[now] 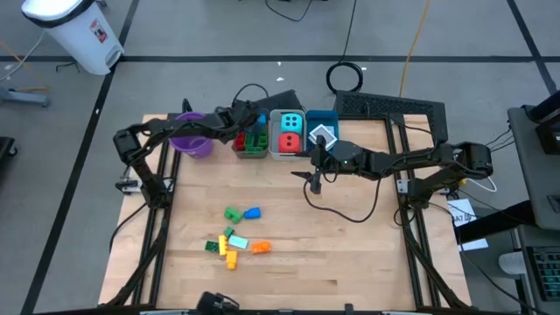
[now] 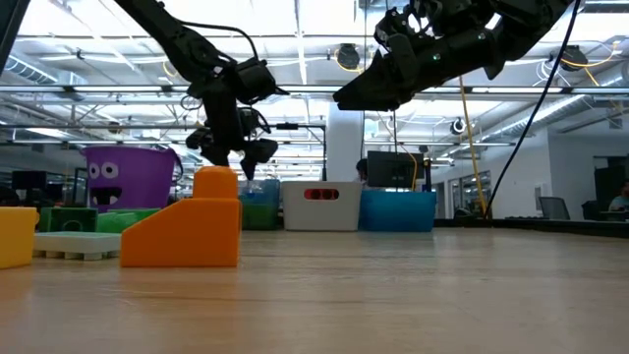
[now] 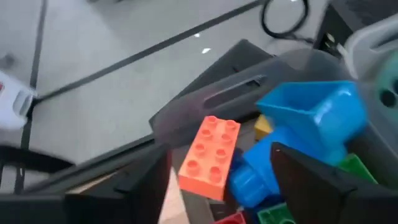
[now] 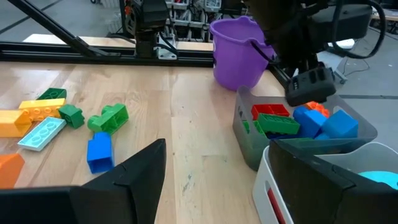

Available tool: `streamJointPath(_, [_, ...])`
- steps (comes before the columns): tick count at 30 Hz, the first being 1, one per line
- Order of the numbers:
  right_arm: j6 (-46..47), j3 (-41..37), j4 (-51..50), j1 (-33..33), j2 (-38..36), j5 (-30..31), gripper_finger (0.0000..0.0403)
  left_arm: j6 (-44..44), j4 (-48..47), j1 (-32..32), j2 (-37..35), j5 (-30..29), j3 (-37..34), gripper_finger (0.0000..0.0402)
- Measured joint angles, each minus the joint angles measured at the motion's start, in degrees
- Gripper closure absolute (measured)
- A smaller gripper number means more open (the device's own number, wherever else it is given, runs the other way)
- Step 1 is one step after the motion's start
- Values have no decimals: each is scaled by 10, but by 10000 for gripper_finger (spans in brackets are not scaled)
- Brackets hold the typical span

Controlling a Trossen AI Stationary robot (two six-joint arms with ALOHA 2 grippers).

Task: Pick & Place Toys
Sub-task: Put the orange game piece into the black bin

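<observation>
My left gripper (image 1: 248, 119) is open above the grey bin (image 1: 236, 149), which holds red, green and blue bricks. In the left wrist view an orange brick (image 3: 208, 155) lies on blue bricks (image 3: 298, 137) in that bin, between my open fingers and apart from them. My right gripper (image 1: 313, 182) is open and empty above the table, near the white bin (image 1: 276, 154). That bin holds a cyan die (image 1: 290, 121) and a red die (image 1: 289, 140). Loose bricks lie on the table: green (image 1: 234, 213), blue (image 1: 253, 212), yellow (image 1: 229, 256) and orange (image 1: 261, 248).
A purple bucket (image 1: 194, 140) stands left of the grey bin. A blue bin (image 1: 332, 118) with a white flat piece (image 1: 322, 134) stands right of the white bin. A pale flat piece (image 4: 41, 133) lies among the loose bricks. Bare wood lies at the table's right and near sides.
</observation>
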Motion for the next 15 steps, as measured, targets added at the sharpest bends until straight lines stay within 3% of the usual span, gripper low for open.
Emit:
streamJointPath(7, [0, 0, -2, 0, 0, 0, 147, 38, -26, -18, -32, 76, 3, 71])
streamJointPath(12, [0, 0, -6, 0, 0, 0, 147, 12, -71, -57, -76, 153, 3, 66])
streamJointPath(15, [0, 0, -9, 0, 0, 0, 147, 7, -79, -102, -96, 159, 4, 67])
